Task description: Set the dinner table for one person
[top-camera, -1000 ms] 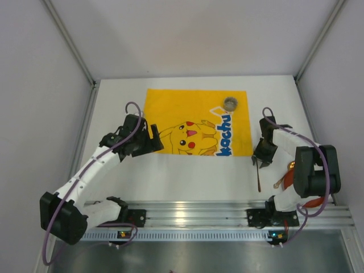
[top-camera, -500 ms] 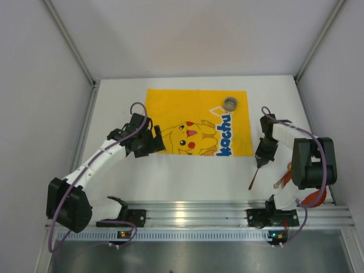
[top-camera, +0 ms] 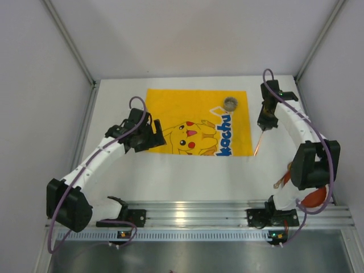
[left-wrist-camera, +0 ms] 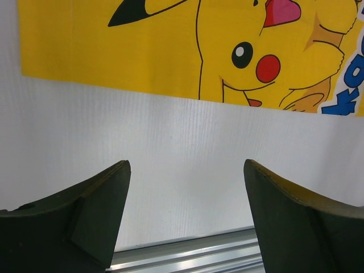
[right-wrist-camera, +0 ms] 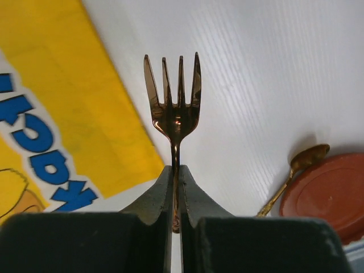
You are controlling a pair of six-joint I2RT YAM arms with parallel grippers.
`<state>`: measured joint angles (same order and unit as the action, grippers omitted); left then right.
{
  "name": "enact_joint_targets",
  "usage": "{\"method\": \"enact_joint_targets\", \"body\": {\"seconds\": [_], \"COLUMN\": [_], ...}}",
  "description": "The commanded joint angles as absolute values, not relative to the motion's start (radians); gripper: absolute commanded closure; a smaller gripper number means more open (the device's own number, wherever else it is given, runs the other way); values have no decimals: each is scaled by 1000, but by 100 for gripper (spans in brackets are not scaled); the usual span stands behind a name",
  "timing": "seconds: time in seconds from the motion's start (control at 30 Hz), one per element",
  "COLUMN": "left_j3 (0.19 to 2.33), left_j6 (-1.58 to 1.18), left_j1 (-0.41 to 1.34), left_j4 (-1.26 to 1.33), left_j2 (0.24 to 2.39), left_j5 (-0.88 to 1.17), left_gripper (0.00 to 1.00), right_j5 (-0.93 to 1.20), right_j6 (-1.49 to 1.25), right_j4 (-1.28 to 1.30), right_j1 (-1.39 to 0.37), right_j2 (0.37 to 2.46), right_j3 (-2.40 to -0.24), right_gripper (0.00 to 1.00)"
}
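Note:
The white dinner table (top-camera: 187,170) carries a yellow cartoon mat (top-camera: 187,108). My right gripper (top-camera: 264,125) is shut on the handle of a copper fork (top-camera: 259,142) and holds it above the table just right of the mat's right edge. In the right wrist view the fork (right-wrist-camera: 175,96) sticks out from the shut gripper (right-wrist-camera: 176,170), tines away from the camera, beside the mat's corner (right-wrist-camera: 74,102). My left gripper (top-camera: 152,136) is open and empty at the mat's left side. In the left wrist view the gripper (left-wrist-camera: 186,170) hangs over bare table (left-wrist-camera: 182,131).
A small round cup (top-camera: 230,103) stands on the mat's far right corner. A red plate (top-camera: 311,196) and a gold spoon (top-camera: 280,182) lie at the front right, also in the right wrist view, the plate (right-wrist-camera: 333,190) and the spoon (right-wrist-camera: 296,168). An aluminium rail (top-camera: 193,213) runs along the near edge.
My right gripper has carried the fork from the table's front right toward the far side, beside the mat's right edge. My left gripper has shifted slightly toward the mat.

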<state>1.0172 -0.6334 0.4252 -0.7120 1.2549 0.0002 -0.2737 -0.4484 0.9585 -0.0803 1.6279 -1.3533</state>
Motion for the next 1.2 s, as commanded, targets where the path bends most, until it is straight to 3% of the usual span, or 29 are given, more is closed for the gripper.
{"method": "enact_joint_targets", "body": {"seconds": [0.0,0.23,0.53,0.87,1.17], "left_j3": [1065,1094,1138,1141,1163], "left_j6": [-643,-631,-687,-696,-664], "left_j1": [426,428,426,426,426], "left_j4": [-718,-776,-890,-1043,-1115], "left_j2": [1247,1221,1112,989,985], "left_j5": [-20,-61,-143,-224,-273], "left_gripper": [14,14,14,14,14], "right_j5": [-209,39,423,509,502], "right_j6": [-422,-434,-707,-962,-1055], "right_j4": [1009,966,711,477,368], "right_j1": [-187,-415,-503,-632,-666], "right_j2": [1652,1903,2272,2581,2712], "right_j3": [-1497,-1782,-2158,-2443,-2476], "right_gripper": [100,100,100,100,100]}}
